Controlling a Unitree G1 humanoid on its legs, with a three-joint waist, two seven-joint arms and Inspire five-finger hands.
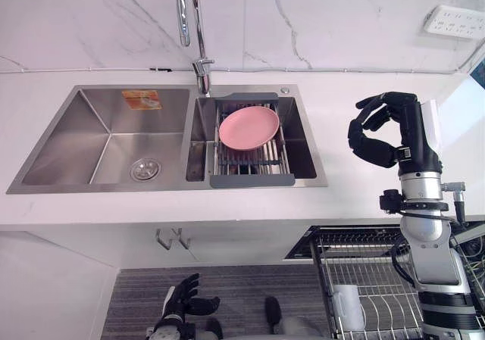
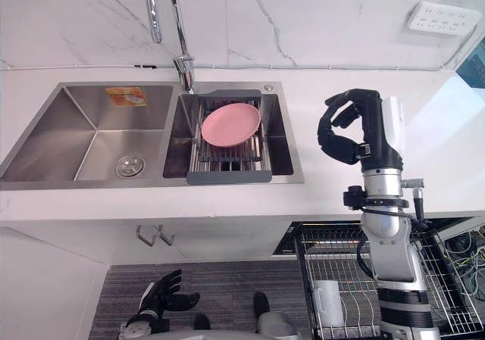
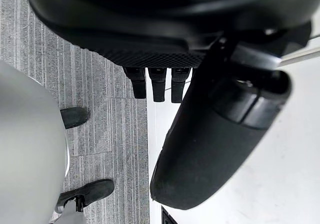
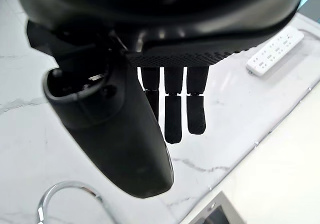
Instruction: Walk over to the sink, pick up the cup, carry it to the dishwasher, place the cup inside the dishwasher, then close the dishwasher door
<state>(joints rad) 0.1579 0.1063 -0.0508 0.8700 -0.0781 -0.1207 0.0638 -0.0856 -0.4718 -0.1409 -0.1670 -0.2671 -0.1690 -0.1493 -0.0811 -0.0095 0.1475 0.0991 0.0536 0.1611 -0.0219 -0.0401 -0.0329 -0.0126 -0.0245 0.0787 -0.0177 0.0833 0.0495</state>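
White stone counter [image 1: 76, 207] runs along in front of you, and a steel sink [image 1: 106, 120] with two bowls is set in it. You can see a pink plate [image 1: 248, 126] lying on a grey rack [image 1: 250, 179] in the right bowl, close to the tap [image 1: 200, 52]. Your right hand [image 1: 386, 128] is up over the counter, to the right of the sink. Its fingers are loosely bent and it holds nothing. Your left hand [image 1: 184, 301] hangs low over the grey floor [image 1: 136, 294], fingers spread, holding nothing too. The white cup [image 1: 348, 306] sits in the pulled-out dishwasher rack [image 1: 364, 238] below the counter, just beside your right arm.
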